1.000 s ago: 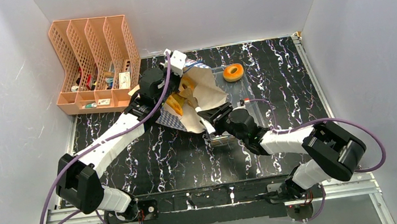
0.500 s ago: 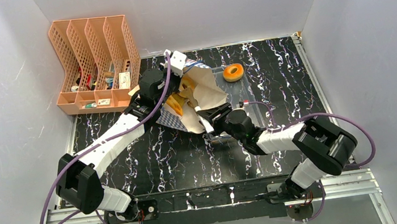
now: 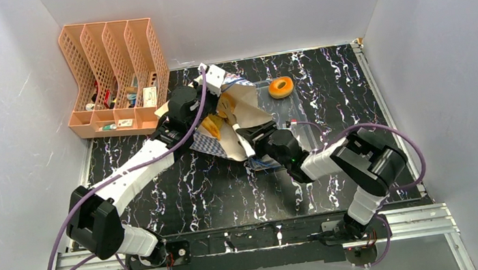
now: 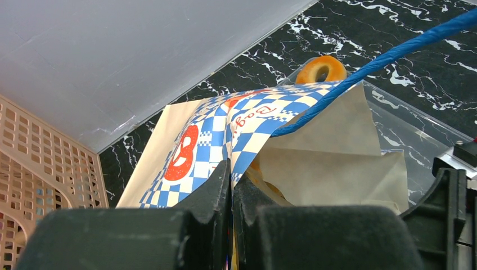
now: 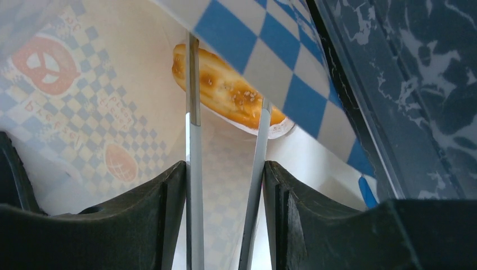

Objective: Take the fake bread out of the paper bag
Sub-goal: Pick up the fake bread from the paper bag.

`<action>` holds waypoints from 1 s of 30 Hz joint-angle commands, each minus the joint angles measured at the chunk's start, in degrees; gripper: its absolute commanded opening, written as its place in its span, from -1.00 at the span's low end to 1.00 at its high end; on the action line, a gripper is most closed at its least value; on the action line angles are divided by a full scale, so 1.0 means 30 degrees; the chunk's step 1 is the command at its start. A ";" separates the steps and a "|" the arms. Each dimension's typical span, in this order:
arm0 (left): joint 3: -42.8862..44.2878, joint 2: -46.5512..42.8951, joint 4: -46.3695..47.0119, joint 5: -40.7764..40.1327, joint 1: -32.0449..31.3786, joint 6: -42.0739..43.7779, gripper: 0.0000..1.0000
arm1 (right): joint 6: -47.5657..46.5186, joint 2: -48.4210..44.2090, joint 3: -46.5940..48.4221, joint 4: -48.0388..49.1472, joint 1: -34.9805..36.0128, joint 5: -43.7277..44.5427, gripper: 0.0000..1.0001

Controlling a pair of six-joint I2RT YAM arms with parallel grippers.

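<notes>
The left hand is clenched on the rim of the paper bag and holds its mouth open. The right hand, the nearer one, grasps the tongs, which point into the bag. The long loaf lies inside, right at their tips, its long axis slanting across them.

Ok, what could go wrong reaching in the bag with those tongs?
The tongs in the right hand stand apart by the long loaf; a glancing pinch might let it slip deeper. The left hand pinches only the edge of the paper bag, which could tear or slip, closing the mouth.
</notes>
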 commanded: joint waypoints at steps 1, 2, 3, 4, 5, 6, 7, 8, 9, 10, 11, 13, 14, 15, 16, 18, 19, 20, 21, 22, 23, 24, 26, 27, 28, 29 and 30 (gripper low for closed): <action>-0.0236 -0.0874 0.0509 0.0499 -0.0104 -0.0127 -1.00 | 0.0369 0.0871 0.1225 0.2511 -0.0426 -0.0047 -0.03; -0.0244 -0.0871 0.0532 0.0528 -0.0091 -0.0116 -1.00 | 0.0369 0.1104 0.1363 0.2623 -0.0500 -0.0105 -0.03; -0.0267 -0.0871 0.0532 0.0557 -0.0089 -0.0089 -1.00 | 0.0390 0.1363 0.1461 0.2798 -0.0564 -0.0251 -0.03; -0.0274 -0.0878 0.0561 0.0565 -0.0089 -0.0060 -1.00 | 0.0463 0.1480 0.1535 0.3010 -0.0671 -0.0370 -0.04; -0.0289 -0.0872 0.0568 0.0566 -0.0092 -0.0023 -1.00 | 0.0483 0.1971 0.1607 0.3198 -0.0758 -0.0483 -0.06; -0.0276 -0.0875 0.0591 0.0551 -0.0089 0.0003 -1.00 | 0.0522 0.2270 0.1653 0.3433 -0.0842 -0.0615 -0.11; -0.0289 -0.0871 0.0605 0.0524 -0.0089 0.0047 -1.00 | 0.0516 0.2399 0.1688 0.3569 -0.0904 -0.0682 -0.21; -0.0317 -0.0871 0.0647 0.0509 -0.0089 0.0089 -1.00 | 0.0526 0.2478 0.1677 0.3637 -0.0926 -0.0724 -0.32; -0.0331 -0.0867 0.0699 0.0485 -0.0092 0.0122 -1.00 | 0.0483 0.2517 0.1705 0.3674 -0.0963 -0.0751 -0.42; -0.0373 -0.0845 0.0728 0.0486 -0.0089 0.0124 -1.00 | 0.0438 0.2547 0.1720 0.3691 -0.0999 -0.0787 -0.51; -0.0389 -0.0838 0.0743 0.0439 -0.0089 0.0132 -1.00 | 0.0406 0.2551 0.1703 0.3744 -0.1026 -0.0854 -0.60; -0.0428 -0.0813 0.0748 0.0366 -0.0089 0.0140 -1.00 | 0.0374 0.2537 0.1606 0.3868 -0.1058 -0.0971 -0.73; -0.0407 -0.0849 0.0745 0.0288 -0.0111 0.0152 -1.00 | 0.0347 0.2472 0.1546 0.3993 -0.1081 -0.1042 -0.80; -0.0397 -0.0850 0.0730 0.0172 -0.0099 0.0153 -1.00 | 0.0252 0.2402 0.1484 0.4035 -0.1087 -0.1087 -0.86; -0.0352 -0.0843 0.0707 0.0008 -0.0097 0.0194 -1.00 | 0.0116 0.2251 0.1425 0.4032 -0.1088 -0.1148 -0.92; -0.0255 -0.0770 0.0658 -0.0413 -0.0093 0.0234 -1.00 | -0.0218 0.1808 0.1321 0.3817 -0.1091 -0.1261 -0.98; -0.0221 -0.0778 0.0632 -0.0545 -0.0089 0.0296 -1.00 | -0.0423 0.1466 0.1276 0.3580 -0.1074 -0.1378 -0.99; -0.0191 -0.0746 0.0628 -0.0716 -0.0089 0.0321 -1.00 | -0.0631 0.0966 0.1208 0.3280 -0.1086 -0.1444 -0.99; -0.0162 -0.0716 0.0628 -0.0876 -0.0089 0.0387 -1.00 | -0.0980 0.0530 0.1152 0.2880 -0.1062 -0.1541 -1.00; -0.0132 -0.0643 0.0650 -0.1094 -0.0089 0.0402 -1.00 | -0.1280 0.0072 0.1079 0.2485 -0.1067 -0.1637 -1.00; -0.0129 -0.0579 0.0706 -0.1358 -0.0089 0.0438 -1.00 | -0.1584 -0.0395 0.0946 0.2031 -0.1074 -0.1678 -1.00; -0.0155 -0.0462 0.0809 -0.1648 -0.0096 0.0515 -1.00 | -0.2298 -0.1537 0.0637 0.1079 -0.1066 -0.1731 -1.00; -0.0049 -0.0135 0.0948 -0.2036 -0.0089 0.0622 -1.00 | -0.3714 -0.3907 0.0181 -0.1471 -0.1067 -0.1793 -1.00; -0.0004 -0.0071 0.1054 -0.2160 -0.0089 0.0656 -1.00 | -0.4001 -0.4644 -0.0075 -0.2001 -0.1081 -0.1873 -1.00; 0.0258 0.0184 0.1000 -0.2523 -0.0089 0.0622 -1.00 | -0.4623 -0.6291 -0.0682 -0.3025 -0.1059 -0.2167 -1.00; 0.0575 0.0463 0.0951 -0.2992 -0.0089 0.0622 -1.00 | -0.5341 -0.8130 -0.1145 -0.4514 -0.1079 -0.2466 -1.00; 0.0698 0.0566 0.0950 -0.3225 -0.0103 0.0568 -1.00 | -0.5797 -0.9207 -0.1395 -0.5695 -0.1059 -0.2687 -1.00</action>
